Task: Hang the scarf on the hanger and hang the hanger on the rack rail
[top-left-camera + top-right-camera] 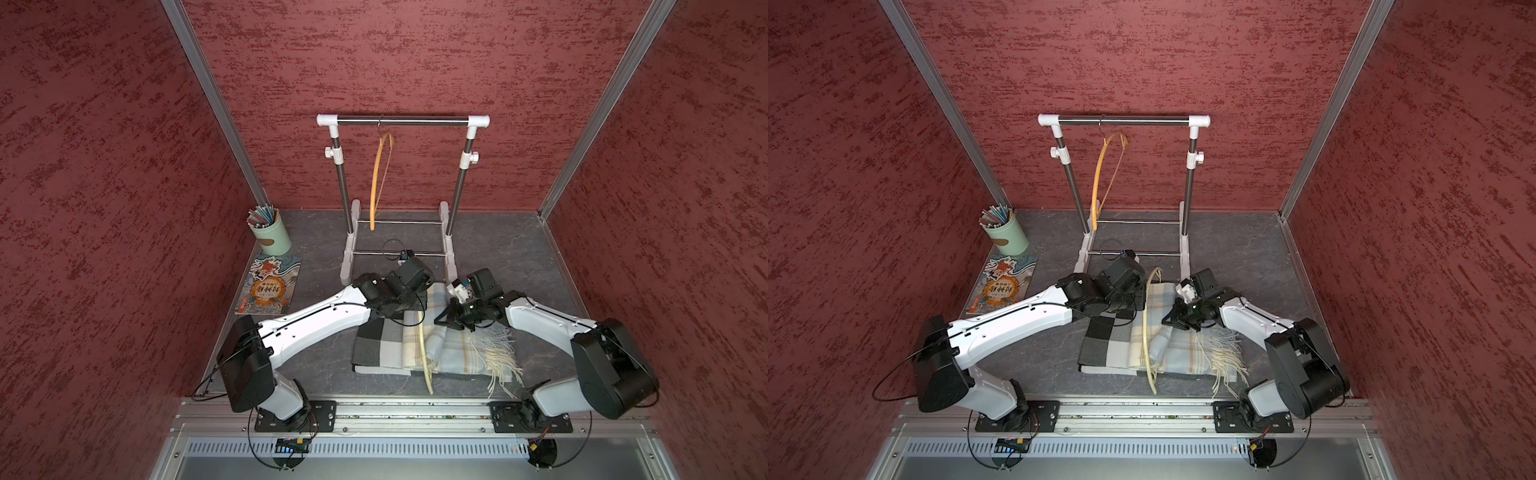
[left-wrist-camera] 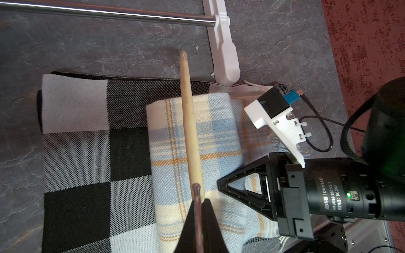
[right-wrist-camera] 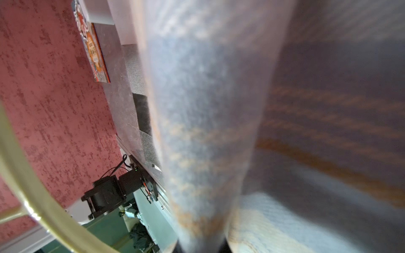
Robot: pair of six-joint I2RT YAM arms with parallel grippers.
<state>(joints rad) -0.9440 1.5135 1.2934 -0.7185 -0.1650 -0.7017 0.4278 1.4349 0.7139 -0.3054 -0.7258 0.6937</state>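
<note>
scarf in pale blue plaid (image 1: 452, 351) lies folded atop a black-and-white checked scarf (image 1: 376, 345), its fold pinched by our right pincer (image 2: 219, 182), left pincer (image 2: 199, 202) clamping the cream wooden hanger (image 2: 189, 122); lifting, we may drag both scarves.

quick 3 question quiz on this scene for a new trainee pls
1. True or false: the left gripper is shut on the pale hanger.
2. What does the right gripper pinch? A plaid scarf, B checked scarf, C book.
3. Fill in: the orange hanger hangs on the ____.
Key: 1 true; 2 A; 3 rack.
</note>
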